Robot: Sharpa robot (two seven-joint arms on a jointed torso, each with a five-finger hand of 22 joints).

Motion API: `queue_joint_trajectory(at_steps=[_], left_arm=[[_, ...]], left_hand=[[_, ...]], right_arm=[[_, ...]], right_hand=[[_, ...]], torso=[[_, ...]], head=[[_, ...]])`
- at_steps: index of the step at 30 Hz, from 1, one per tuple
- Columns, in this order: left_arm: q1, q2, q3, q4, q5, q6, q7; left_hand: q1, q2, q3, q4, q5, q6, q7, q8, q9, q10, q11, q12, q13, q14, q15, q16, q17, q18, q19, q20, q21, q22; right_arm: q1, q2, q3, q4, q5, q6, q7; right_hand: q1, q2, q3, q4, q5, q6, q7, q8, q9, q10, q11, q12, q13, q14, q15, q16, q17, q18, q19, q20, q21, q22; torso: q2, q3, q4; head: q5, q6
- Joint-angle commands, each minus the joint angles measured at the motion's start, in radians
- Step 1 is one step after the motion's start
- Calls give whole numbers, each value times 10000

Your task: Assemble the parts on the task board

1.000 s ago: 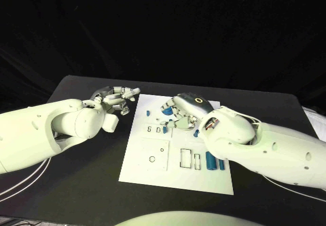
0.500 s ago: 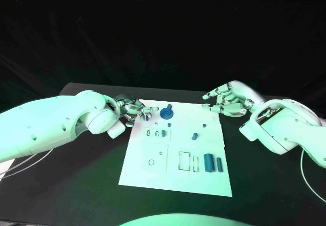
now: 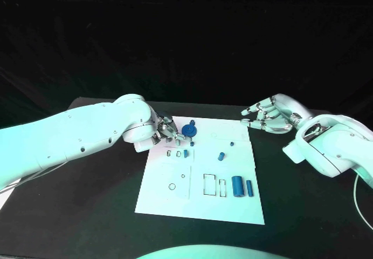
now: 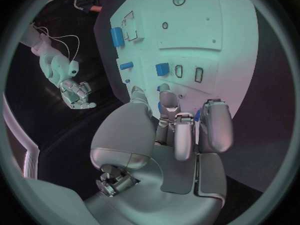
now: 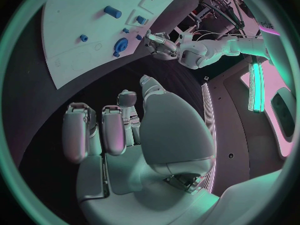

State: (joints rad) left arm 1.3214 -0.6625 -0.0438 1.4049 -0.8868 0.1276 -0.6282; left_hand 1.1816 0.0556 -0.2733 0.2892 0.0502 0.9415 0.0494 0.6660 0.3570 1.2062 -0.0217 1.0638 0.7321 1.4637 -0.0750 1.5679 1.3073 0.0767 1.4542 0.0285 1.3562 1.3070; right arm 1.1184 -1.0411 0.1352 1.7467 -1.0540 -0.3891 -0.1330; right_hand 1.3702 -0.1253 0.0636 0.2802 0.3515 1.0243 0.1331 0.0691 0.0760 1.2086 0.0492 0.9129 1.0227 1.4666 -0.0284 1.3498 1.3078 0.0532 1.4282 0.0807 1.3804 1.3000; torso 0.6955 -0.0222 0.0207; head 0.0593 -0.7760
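The white task board [image 3: 175,197] lies in the middle of the table. A blue round part [image 3: 190,129] stands near its far left corner. My left hand [image 3: 170,134] is right beside that part, fingers curled towards it; in the left wrist view blue shows between the fingertips [image 4: 187,130], and a grip is unclear. A small blue peg [image 3: 232,144], a short blue piece [image 3: 221,156] and two blue cylinders [image 3: 237,186] lie further along the board. My right hand [image 3: 268,115] hovers off the board's far right corner, fingers apart and holding nothing.
Another blue piece [image 3: 186,153] stands in a slot near the left hand. Rectangular cut-outs [image 3: 211,183] lie beside the cylinders. The black table [image 3: 93,205] surrounds the board. In the right wrist view the board [image 5: 69,15] and my left hand [image 5: 161,44] are ahead.
My right hand has lifted off the board and gone to its far right side. My left hand has moved right, up to the blue round part. The parts lie where they were.
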Motion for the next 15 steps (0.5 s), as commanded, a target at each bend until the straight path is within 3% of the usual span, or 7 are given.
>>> queue_joint_trajectory(at_steps=[1,7,15], left_arm=[[37,280,-53,-203,-518,976,-368],[44,633,-105,-465,-561,1245,-391],[44,863,-116,-668,-572,1450,-401]], left_hand=[[91,63,-72,-23,-33,16,-24,61,57,108,-8,115,178,1071,-75,29,2635,-191,107,-9,149,347],[136,135,-108,-10,-33,27,-51,128,147,264,-31,324,501,1071,-96,29,2635,-228,186,-32,290,505],[200,226,-149,-22,-29,61,-90,229,273,422,-65,531,817,1071,-123,29,2635,-260,252,-59,415,647]], right_arm=[[2,10,-12,-40,108,326,-179],[-2,80,-37,-139,524,384,-193],[-20,183,-55,-221,653,412,-205]], right_hand=[[-61,-30,-70,6,69,70,14,42,11,-42,-8,-60,-8,430,19,-36,273,121,-69,-11,-61,-4],[-23,-7,-106,4,233,70,9,40,12,-12,-16,-40,-20,438,10,-65,259,120,-59,-20,-77,-11],[-15,-4,-122,4,279,73,8,40,12,-10,-16,-45,-33,439,8,-82,247,122,-63,-22,-91,-26]], torso=[[19,7,-8],[27,-21,-3],[17,-18,12]], head=[[8,13],[-19,-6],[-18,-57]])
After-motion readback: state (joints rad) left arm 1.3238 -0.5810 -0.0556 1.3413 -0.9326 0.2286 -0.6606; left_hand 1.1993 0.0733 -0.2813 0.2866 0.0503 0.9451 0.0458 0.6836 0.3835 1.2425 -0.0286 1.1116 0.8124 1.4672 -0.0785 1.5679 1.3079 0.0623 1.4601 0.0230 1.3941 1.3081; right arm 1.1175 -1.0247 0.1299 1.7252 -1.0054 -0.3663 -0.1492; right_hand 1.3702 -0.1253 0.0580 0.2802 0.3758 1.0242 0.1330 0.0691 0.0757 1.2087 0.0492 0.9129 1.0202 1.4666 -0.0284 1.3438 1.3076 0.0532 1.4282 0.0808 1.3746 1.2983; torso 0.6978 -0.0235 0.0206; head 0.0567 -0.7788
